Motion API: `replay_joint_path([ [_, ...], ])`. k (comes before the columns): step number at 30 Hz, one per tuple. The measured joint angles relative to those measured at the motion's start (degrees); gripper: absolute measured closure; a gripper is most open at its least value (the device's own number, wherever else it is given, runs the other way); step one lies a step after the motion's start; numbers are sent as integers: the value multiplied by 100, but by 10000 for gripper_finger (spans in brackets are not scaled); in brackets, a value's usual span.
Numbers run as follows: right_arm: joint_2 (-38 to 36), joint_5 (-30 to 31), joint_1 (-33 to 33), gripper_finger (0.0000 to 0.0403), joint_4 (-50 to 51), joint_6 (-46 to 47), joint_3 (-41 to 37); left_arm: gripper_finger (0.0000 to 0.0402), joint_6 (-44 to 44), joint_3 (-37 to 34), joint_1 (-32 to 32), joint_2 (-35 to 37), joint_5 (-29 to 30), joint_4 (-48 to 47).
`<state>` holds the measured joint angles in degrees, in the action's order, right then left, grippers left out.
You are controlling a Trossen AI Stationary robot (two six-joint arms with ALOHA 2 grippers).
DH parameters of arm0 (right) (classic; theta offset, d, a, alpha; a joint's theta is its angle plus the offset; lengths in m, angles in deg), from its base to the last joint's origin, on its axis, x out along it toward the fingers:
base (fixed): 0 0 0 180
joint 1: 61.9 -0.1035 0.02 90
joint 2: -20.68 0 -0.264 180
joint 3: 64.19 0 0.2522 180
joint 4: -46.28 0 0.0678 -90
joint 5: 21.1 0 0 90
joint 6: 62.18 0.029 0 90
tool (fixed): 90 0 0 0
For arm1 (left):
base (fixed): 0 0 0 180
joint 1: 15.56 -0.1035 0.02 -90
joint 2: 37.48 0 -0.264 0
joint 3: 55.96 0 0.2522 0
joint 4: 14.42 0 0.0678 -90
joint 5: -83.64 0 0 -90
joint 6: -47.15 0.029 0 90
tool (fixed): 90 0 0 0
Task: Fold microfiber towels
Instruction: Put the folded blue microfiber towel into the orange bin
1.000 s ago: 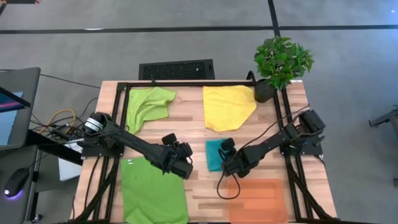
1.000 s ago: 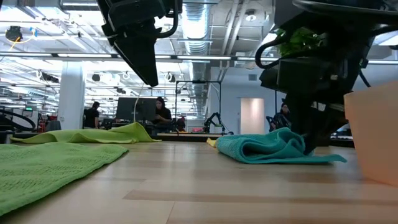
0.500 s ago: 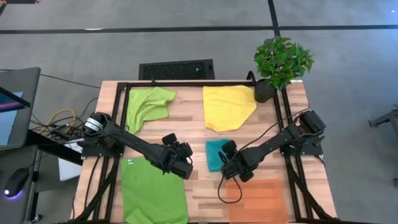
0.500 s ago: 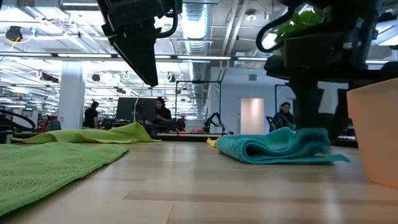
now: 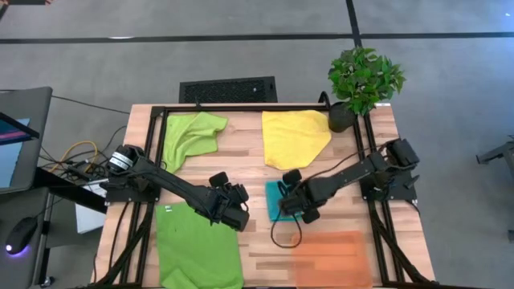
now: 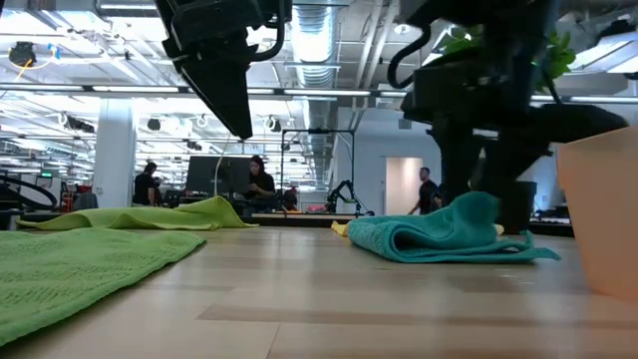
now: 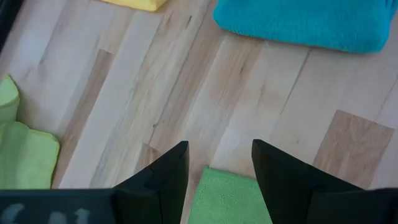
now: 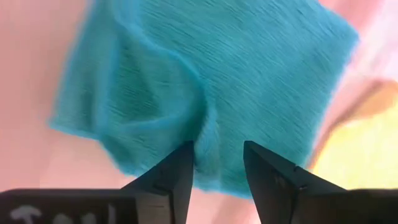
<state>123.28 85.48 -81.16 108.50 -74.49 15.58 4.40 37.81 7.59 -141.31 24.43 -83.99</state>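
The right gripper [image 8: 214, 163] hangs over the teal towel [image 8: 205, 87], its jaws apart with a raised crease of the cloth showing in the gap; whether the tips touch the cloth cannot be told from the wrist view, and in the high view the gripper [image 5: 295, 201] covers most of the towel, leaving only a teal edge [image 5: 275, 202] visible. From table height the teal towel [image 6: 439, 239] lies as a folded, lumpy bundle on the wood, with the right arm's dark bulk behind it hiding where the fingers end. The left gripper [image 7: 219, 163] is open and holds nothing, poised above bare table [image 7: 186, 93] with a corner of the flat green towel [image 7: 230, 198] just under its fingers; in the high view it [image 5: 229, 209] sits near the table's middle, above that towel's top edge [image 5: 197, 249], which runs off the picture's bottom. A crumpled green towel [image 5: 193, 135] lies at the far left, and the yellow towel [image 5: 295, 138] at the far middle, one corner folded in. The orange bin stands near the right front, its lower part cut off. A potted plant [image 5: 363, 80] stands at the far right corner. People in the room beyond are too small to make out.
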Motion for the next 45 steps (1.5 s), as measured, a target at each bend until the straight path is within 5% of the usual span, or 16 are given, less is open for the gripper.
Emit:
replay_joint_path([
  [14,-717,-1243,537,243,-605,-278,67,233,-1,-2,0,0,-202,-20],
  [45,223,-1258,726,248,-2095,-1772,-625,233,-57,-2,0,0,-320,28],
])
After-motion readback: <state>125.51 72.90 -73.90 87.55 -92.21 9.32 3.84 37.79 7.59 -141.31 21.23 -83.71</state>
